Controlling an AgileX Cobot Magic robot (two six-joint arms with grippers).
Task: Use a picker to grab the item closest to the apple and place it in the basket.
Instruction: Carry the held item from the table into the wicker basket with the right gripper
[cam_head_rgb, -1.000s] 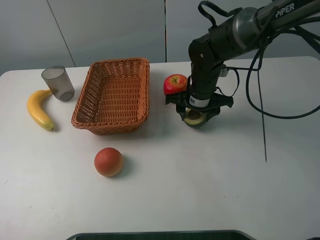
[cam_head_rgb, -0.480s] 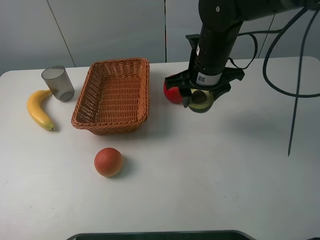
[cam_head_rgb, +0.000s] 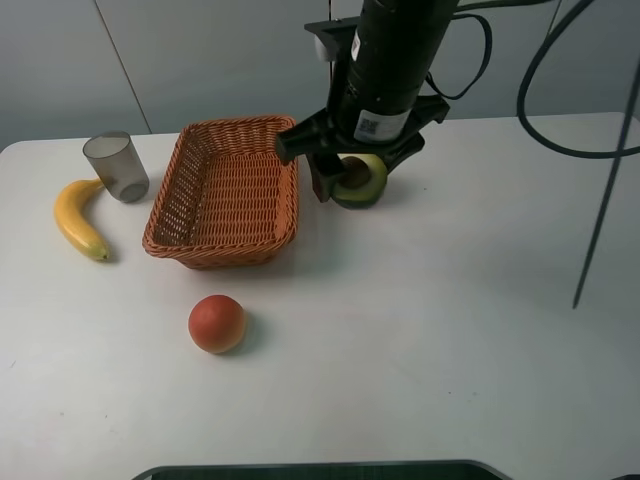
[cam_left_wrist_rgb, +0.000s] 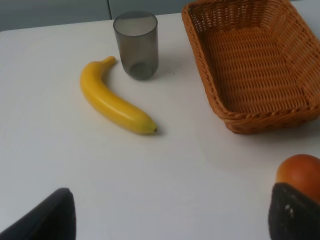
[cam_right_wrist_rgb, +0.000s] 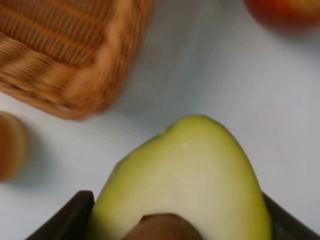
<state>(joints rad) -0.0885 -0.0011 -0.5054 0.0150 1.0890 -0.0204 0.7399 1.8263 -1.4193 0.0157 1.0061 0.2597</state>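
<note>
no readable words or numbers
only a small white sticker (cam_head_rgb: 371, 126) on the wrist of the right arm (cam_head_rgb: 392, 60) carries a dark square code, too small to make out.

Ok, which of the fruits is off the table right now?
The green avocado half, held up in the right gripper. The banana and the round orange-red fruit both lie on the table.
</note>
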